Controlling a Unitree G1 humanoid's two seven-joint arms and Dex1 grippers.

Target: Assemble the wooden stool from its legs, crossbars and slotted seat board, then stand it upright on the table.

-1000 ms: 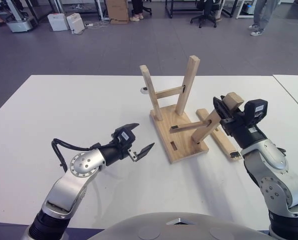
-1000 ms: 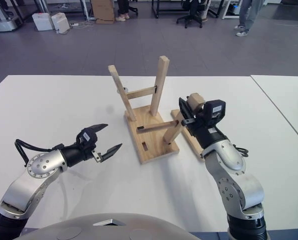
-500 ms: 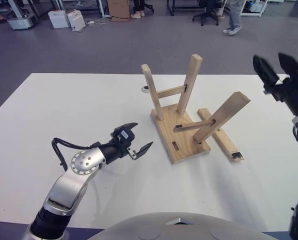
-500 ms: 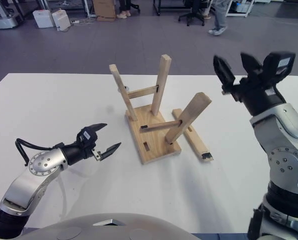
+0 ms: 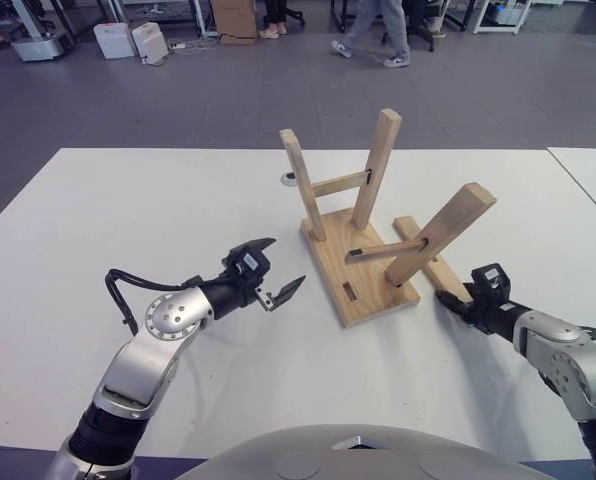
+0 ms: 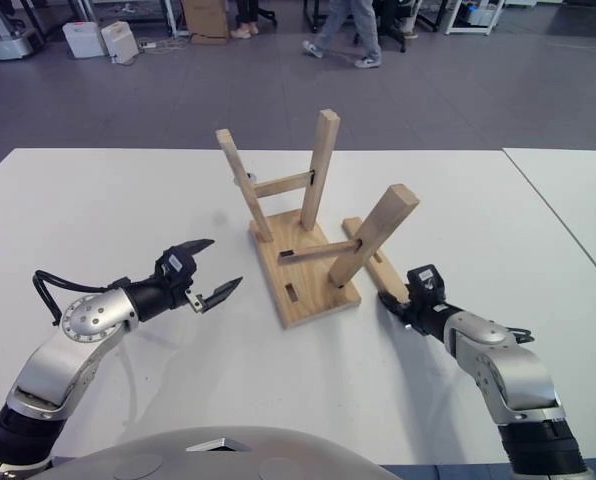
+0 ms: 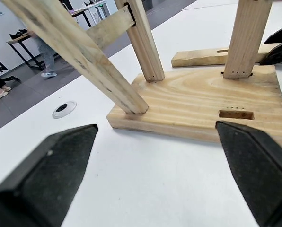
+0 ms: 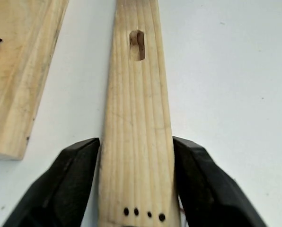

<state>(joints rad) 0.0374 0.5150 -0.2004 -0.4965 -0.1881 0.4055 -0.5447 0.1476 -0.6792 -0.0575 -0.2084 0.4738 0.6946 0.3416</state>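
Your R gripper (image 6: 396,305): fingers pinch near end of loose pale wooden leg (image 8: 137,118), lying flat beside upturned slotted seat board (image 5: 373,290), likely bound for the open slot. L gripper (image 5: 284,263) gapes wide, empty, prob. ready to brace board.

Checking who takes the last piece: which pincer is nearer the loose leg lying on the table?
Right. The right pincer is closed around the loose leg; the left pincer hovers open, across the seat board from it.

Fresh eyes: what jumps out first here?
A half-built stool sits upside-down mid-table: seat board flat, two legs up, a third leg tilted. Beside it, the right gripper grips a loose leg lying on the table. The left gripper hovers open opposite.
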